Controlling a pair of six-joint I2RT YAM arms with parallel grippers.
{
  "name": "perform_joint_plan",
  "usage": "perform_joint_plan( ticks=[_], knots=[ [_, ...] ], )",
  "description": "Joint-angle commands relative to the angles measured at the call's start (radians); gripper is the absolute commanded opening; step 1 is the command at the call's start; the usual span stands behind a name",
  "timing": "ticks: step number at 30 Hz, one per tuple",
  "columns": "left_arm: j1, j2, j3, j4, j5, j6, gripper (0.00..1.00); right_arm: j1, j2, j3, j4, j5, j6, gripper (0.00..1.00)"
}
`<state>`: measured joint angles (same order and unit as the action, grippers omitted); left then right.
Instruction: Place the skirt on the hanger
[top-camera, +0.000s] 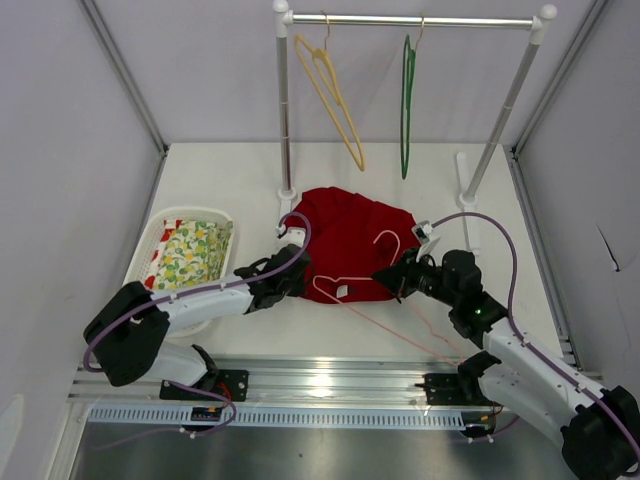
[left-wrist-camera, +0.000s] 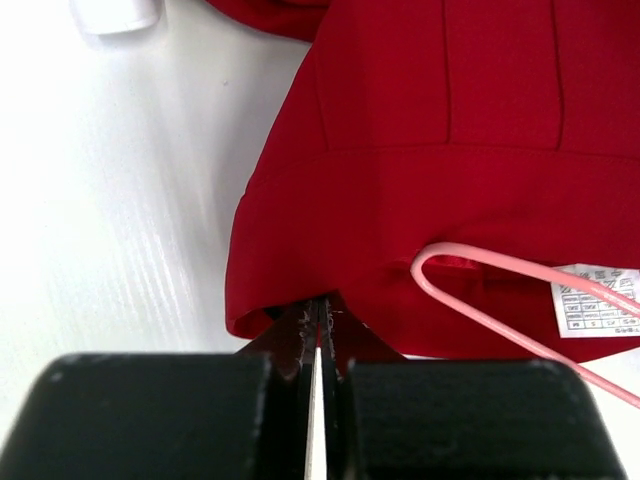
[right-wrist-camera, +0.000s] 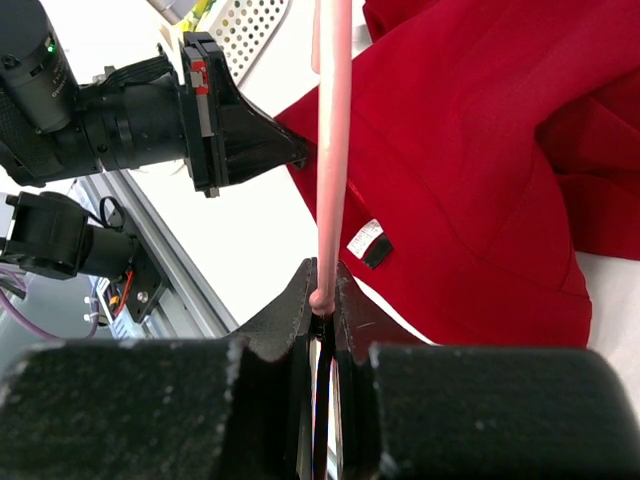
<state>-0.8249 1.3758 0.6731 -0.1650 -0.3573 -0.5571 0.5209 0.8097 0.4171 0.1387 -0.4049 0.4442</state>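
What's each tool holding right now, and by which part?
The left tool pinches the red skirt at its edge; the right tool grips the pink hanger on its thin wire.

Skirt (top-camera: 350, 235): plain bright red
Label (left-wrist-camera: 595, 300): white with dark print
Hanger (left-wrist-camera: 520, 267): pale pink
Second hanger (top-camera: 358, 158): yellow
Third hanger (top-camera: 407, 100): dark green
Cloth (top-camera: 195, 250): yellow-green floral on white
Basket (top-camera: 160, 228): white
Table (top-camera: 220, 180): white
Cables (top-camera: 500, 240): purple

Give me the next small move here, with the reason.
Probably lift the left end effector slightly: it is shut on the near edge of the skirt, and the right end effector holds the hanger, whose bend lies on the cloth beside that edge. Raising the edge should open a gap for the hanger.
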Motion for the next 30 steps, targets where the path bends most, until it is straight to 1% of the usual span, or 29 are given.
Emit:
perform_joint_plan(
  ticks=[1, 9, 13, 20, 25, 28, 30],
  knots=[
    [-0.011, -0.043, 0.045, -0.021, -0.019, 0.017, 0.00, 0.027, 0.017, 0.025, 0.090, -0.011, 0.001, 0.00],
    [-0.011, -0.061, 0.063, -0.059, -0.016, 0.034, 0.00, 0.076, 0.097, 0.014, 0.229, -0.020, -0.013, 0.00],
    [-0.010, -0.067, 0.071, -0.068, -0.011, 0.043, 0.00, 0.079, 0.135, 0.000, 0.297, -0.021, -0.007, 0.00],
    [-0.008, -0.089, 0.072, -0.085, -0.020, 0.045, 0.00, 0.077, 0.215, -0.021, 0.436, -0.070, 0.028, 0.00],
    [-0.008, -0.104, 0.080, -0.102, -0.035, 0.052, 0.00, 0.079, 0.253, -0.027, 0.461, -0.078, 0.039, 0.00],
    [-0.005, -0.104, 0.088, -0.110, -0.042, 0.057, 0.00, 0.080, 0.241, -0.034, 0.437, -0.061, 0.028, 0.00],
    [-0.002, -0.103, 0.089, -0.110, -0.043, 0.059, 0.00, 0.079, 0.224, -0.049, 0.449, -0.064, 0.030, 0.00]
  ],
)
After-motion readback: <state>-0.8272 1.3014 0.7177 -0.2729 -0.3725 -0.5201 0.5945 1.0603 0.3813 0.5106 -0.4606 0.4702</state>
